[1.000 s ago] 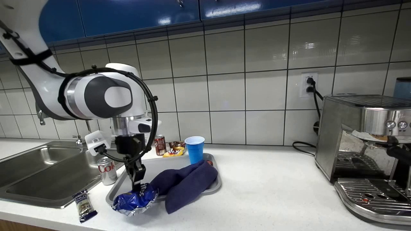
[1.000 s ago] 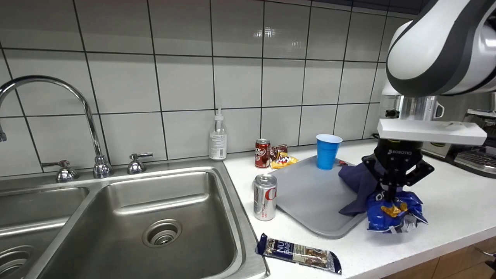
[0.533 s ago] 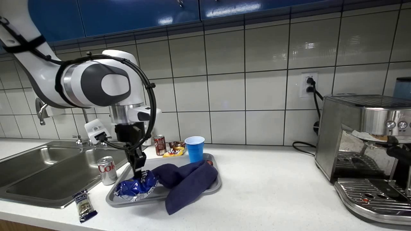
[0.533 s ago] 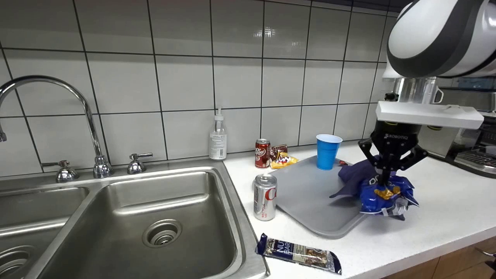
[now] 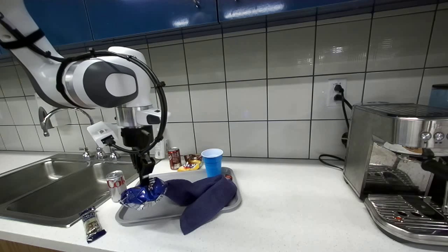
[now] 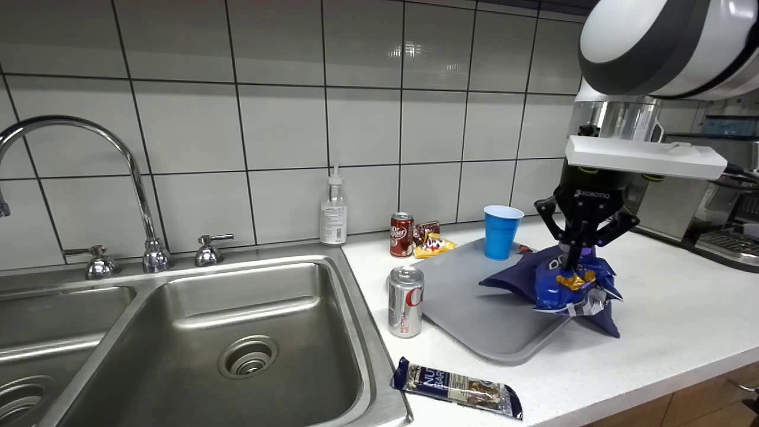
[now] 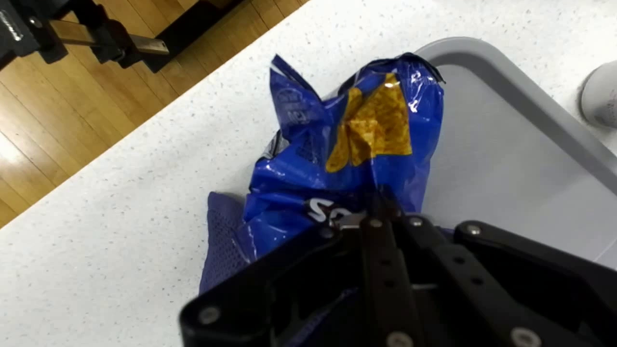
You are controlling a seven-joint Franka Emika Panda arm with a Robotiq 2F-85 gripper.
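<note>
My gripper [image 6: 572, 261] is shut on a crinkled blue chip bag [image 6: 548, 290], which hangs raised over the near part of the grey tray [image 5: 157, 213]. In the wrist view the closed fingers pinch the bag [image 7: 299, 178] at its lettering, and an orange chip picture faces up. Behind and under the bag, a dark blue cloth [image 5: 210, 206] lies partly on the tray and partly over its edge on the counter. A light blue cup [image 5: 211, 164] stands upright at the tray's far side. A small red thing beside the cup is mostly hidden.
A silver Coke can [image 6: 405, 302] stands between sink [image 6: 237, 332] and tray. A nut bar [image 6: 456, 388] lies near the counter's front edge. Behind the tray are a brown-red can [image 6: 402, 234] and a yellow snack packet [image 6: 434, 245]. A coffee machine [image 5: 395, 150] stands farther along.
The gripper has risen with the bag still in it and shifted toward the sink and tray. The bag has come up off the counter's front area; the cloth's end by the bag has shifted, but the cup and cans look unmoved.
</note>
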